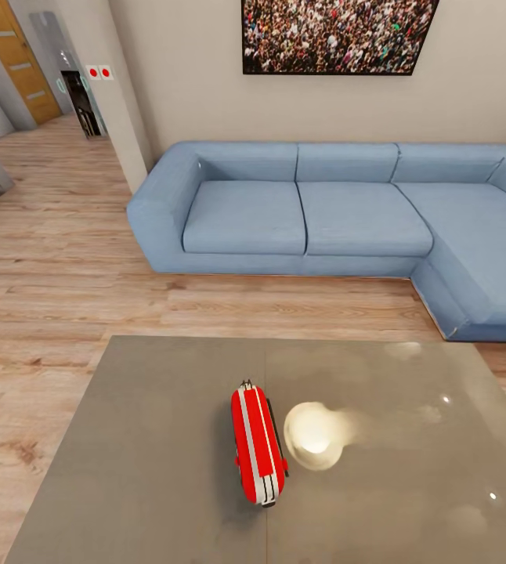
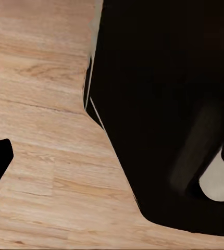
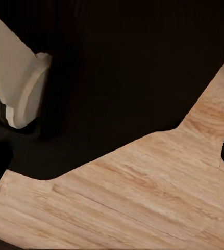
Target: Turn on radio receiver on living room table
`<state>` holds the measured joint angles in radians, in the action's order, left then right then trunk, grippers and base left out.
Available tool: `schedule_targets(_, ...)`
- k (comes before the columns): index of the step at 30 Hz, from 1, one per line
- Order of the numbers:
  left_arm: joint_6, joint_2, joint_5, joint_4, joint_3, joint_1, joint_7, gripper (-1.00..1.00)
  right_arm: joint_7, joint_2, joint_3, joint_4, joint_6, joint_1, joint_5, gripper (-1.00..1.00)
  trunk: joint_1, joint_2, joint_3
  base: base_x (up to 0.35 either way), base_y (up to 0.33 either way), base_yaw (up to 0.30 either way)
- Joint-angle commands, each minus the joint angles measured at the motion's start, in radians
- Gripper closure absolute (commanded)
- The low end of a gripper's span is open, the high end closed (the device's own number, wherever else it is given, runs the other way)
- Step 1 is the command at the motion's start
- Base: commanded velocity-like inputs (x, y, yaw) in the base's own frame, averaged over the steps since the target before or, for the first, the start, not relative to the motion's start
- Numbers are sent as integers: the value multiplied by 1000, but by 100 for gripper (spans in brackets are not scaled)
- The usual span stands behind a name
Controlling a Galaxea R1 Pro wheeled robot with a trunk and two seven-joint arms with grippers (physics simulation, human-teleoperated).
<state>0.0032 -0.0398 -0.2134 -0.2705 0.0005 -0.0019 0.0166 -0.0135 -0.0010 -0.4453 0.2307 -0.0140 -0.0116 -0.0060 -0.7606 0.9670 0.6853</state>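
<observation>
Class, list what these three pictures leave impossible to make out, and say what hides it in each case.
- Radio receiver: head view looks down on its top, so front dial and any switch are hidden.
- Table: cut off by the bottom edge; legs unseen.
- Sofa: right end cut off.
- Both wrist views: dark robot bodywork over floor; gripper states unreadable.

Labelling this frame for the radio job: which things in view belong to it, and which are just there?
Belongs to the job:
radio receiver, lying on the table
table

Just there:
blue sofa
crowd picture
wood floor
lamp reflection on the tabletop
</observation>
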Motion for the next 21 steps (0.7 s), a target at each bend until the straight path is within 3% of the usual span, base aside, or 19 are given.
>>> schedule_targets(1, 16, -9, -1, -54, 1, 0, 1, -100, 0, -3, 2, 96, 68, 0, -2, -100, 0, 0, 0, 0, 0, 0)
schedule_targets(3, 52, -22, -2, -133, 2, 1, 1, -100, 0, -15, 6, 251, 191, 0, -4, -100, 0, 0, 0, 0, 0, 0)
schedule_targets(6, 148, -46, -4, -319, 3, 1, 2, -100, 2, -54, 17, 572, 431, -1, -6, -100, 0, 0, 0, 0, 0, 0)
schedule_targets(10, 287, -64, -8, -540, 5, 1, 6, -100, 16, -83, 38, 834, 572, -4, -6, -100, 0, 0, 0, 0, 0, 0)
schedule_targets(12, 382, -69, -7, -711, 7, 1, 14, -100, 41, -92, 52, 997, 653, -23, -5, -100, 0, 0, 0, 0, 0, 0)
schedule_targets(16, 443, -70, -7, -885, 7, 2, 17, -100, 62, -91, 58, 1093, 750, -99, -6, -100, 0, 0, 0, 0, 0, 0)
schedule_targets(21, 579, -75, 2, -1088, 7, -12, 16, -100, 68, -86, 61, 1126, 813, -272, -7, -100, 0, 0, 0, 0, 0, 0)
